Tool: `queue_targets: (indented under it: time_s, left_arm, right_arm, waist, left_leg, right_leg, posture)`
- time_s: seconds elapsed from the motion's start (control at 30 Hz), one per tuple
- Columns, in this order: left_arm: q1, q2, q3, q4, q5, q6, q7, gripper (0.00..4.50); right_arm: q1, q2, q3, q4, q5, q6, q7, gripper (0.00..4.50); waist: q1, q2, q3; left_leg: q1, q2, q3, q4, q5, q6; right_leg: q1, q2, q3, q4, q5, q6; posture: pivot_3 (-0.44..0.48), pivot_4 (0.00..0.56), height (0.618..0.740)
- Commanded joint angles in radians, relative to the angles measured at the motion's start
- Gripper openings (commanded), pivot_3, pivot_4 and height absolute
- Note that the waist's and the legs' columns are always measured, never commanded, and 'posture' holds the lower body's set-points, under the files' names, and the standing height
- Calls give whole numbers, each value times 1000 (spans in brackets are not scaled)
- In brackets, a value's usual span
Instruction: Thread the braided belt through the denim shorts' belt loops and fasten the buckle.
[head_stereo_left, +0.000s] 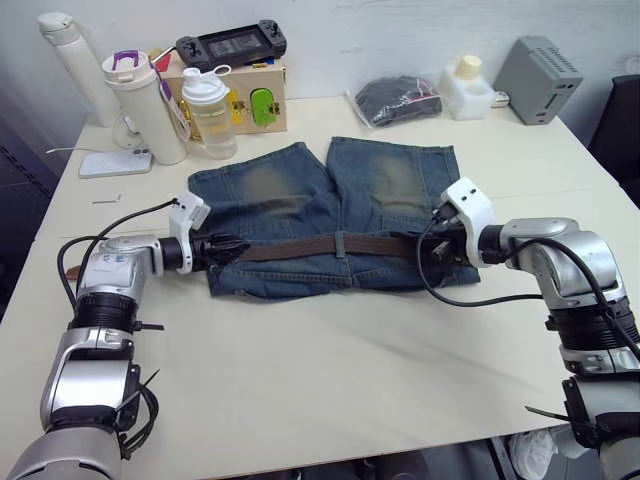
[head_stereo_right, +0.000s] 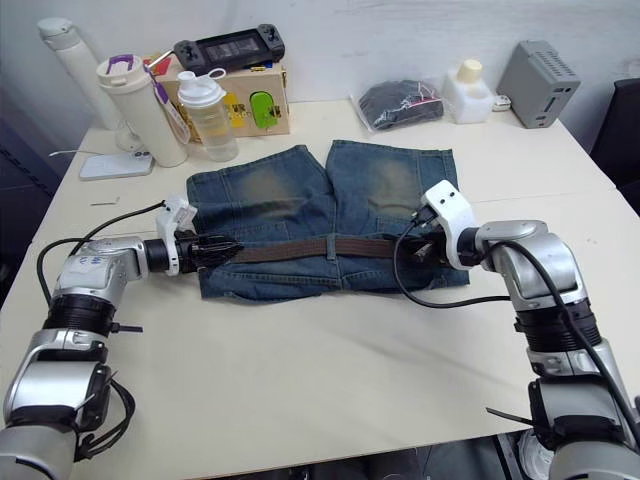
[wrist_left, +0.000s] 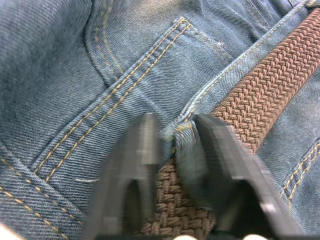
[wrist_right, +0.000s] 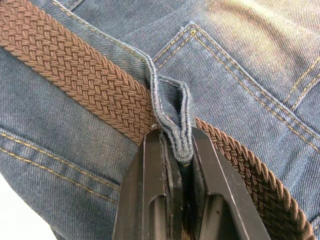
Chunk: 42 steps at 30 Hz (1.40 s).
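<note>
Denim shorts (head_stereo_left: 330, 215) flat mid-desk (head_stereo_left: 330, 380), braided belt (head_stereo_left: 300, 248) lying along their waistband; left gripper (wrist_left: 175, 150) fingers are closing around a belt loop (wrist_left: 187, 142) at one end, right gripper (wrist_right: 177, 150) fingers clamp another loop (wrist_right: 172, 117) at the other

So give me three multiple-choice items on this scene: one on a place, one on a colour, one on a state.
1. Where does the braided belt lie?
A. across the denim shorts' waistband
B. coiled by the bottles
C. on the floor

2. The belt's colour?
A. black
B. brown
C. white

3. What is the right tool doing?
A. hanging open
B. pinching a belt loop
C. holding a bottle

Answers: 1 A, the strap spans the waistband between both arms; 2 B, both wrist views show brown weave; 3 B, its fingers clamp the denim strip.
</note>
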Motion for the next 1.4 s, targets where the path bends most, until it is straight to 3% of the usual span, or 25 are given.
queue_targets:
  time_s: [0.03,0.17,0.33,0.47,0.63,0.67,0.8,0.93,1.03,1.17,1.3,1.4]
  left_arm:
    - [11,6,-3,-13,19,-21,-5,139]
    - [11,7,2,-33,17,-52,-20,139]
    - [1,-7,95,-91,-67,-62,-19,139]
    - [81,21,182,-308,-167,-32,-51,139]
    - [334,59,287,-668,-236,-83,-68,139]
    - [394,65,298,-726,-222,-118,-71,139]
    - [671,76,292,-820,24,-586,-74,139]
    - [812,65,287,-794,128,-832,-34,139]
    - [900,67,261,-707,216,-1020,-2,139]
    - [954,100,230,-623,255,-1120,14,139]
    - [978,139,206,-600,230,-1128,4,1720]
    - [1006,183,202,-662,137,-1033,-25,2965]
  right_arm:
    - [-24,8,-25,-13,20,-12,-4,0]
    - [-32,14,-24,-1,18,-20,-11,0]
    - [-37,17,-50,-9,26,-31,-23,0]
    - [13,-10,-145,-158,107,-25,7,0]
    - [181,-68,-327,-421,249,-46,88,0]
    - [228,-82,-365,-474,275,-48,109,0]
    - [579,-220,-365,-653,143,-248,214,0]
    - [785,-285,-315,-701,47,-347,205,0]
    - [855,-303,-260,-684,-5,-371,171,0]
    - [914,-341,-236,-637,-75,-468,164,0]
    - [951,-359,-285,-631,-52,-509,195,1699]
    - [963,-368,-356,-668,15,-498,243,3030]
  waist:
    - [0,0,0]
    - [0,0,0]
    - [0,0,0]
    - [0,0,0]
    - [0,0,0]
    - [1,0,0]
    - [3,0,0]
    - [25,-1,1]
    - [29,-1,1]
    - [29,-1,0]
    - [31,0,-1]
    - [29,0,-1]
  left_leg:
    - [0,0,0,0,0,0]
    - [0,0,0,0,0,0]
    - [0,0,0,0,0,0]
    - [-1,0,0,0,0,0]
    - [-2,1,-1,-2,-1,-1]
    - [-2,1,-1,-2,-1,-1]
    - [-3,1,0,-3,-1,-1]
    - [4,2,0,-3,-3,-4]
    - [6,2,2,-2,-5,-7]
    - [5,4,2,-2,-6,-9]
    - [6,5,1,-2,-6,-10]
    - [6,6,1,-2,-6,-9]
  right_leg:
    - [0,0,0,0,0,0]
    - [0,0,0,0,0,0]
    - [0,0,0,0,0,0]
    - [-2,-1,0,0,0,0]
    - [-4,0,0,0,0,0]
    - [-4,0,0,0,0,0]
    - [-3,-1,1,-3,0,0]
    - [6,-1,1,-9,0,1]
    - [6,-5,6,-12,3,0]
    - [5,-3,11,-13,3,0]
    - [6,-2,10,-13,2,-1]
    - [6,-2,10,-13,2,-1]
  posture:
    - [0,150,690]
    - [0,150,690]
    - [0,150,690]
    - [0,150,690]
    - [0,150,690]
    - [0,150,690]
    - [0,150,690]
    - [0,150,690]
    - [0,150,690]
    - [0,150,690]
    - [0,150,690]
    - [0,150,690]
